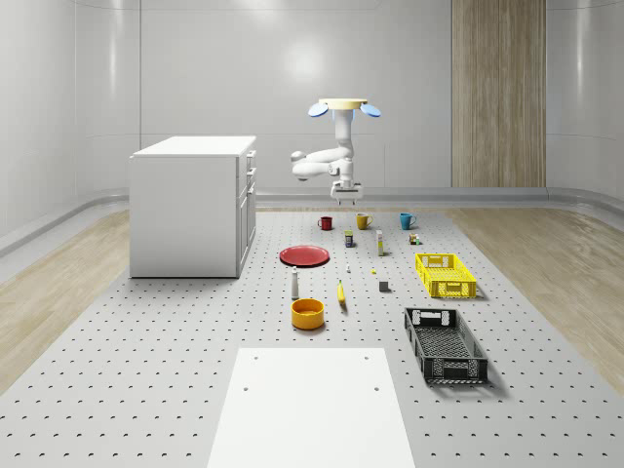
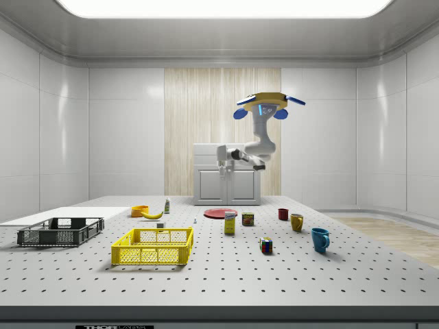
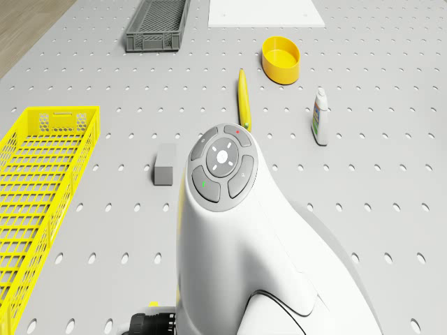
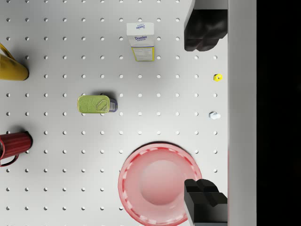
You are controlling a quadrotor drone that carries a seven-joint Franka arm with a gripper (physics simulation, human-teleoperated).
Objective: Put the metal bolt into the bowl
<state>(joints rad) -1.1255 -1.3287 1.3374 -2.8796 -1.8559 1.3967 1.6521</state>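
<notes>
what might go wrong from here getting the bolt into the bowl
1. The bolt is tiny, and the tool hangs open high above it under the hovering drone. The descent may miss it, or catch the yellow piece or the plate nearby.
2. The bowl has a bottle and a banana close by, so the drop-off could knock them.

The drone (image 1: pixel 343 105) hovers high in the upper centre of the whole-scene view, well above the table. Its white arm (image 1: pixel 327 159) hangs beneath it, bends out toward that view's left, then folds back so the wrist faces straight down. The gripper (image 1: pixel 344 198) hangs below the wrist, empty and clear of the table; in the wrist view its two dark fingers (image 4: pixel 203 32) stand wide apart.
</notes>
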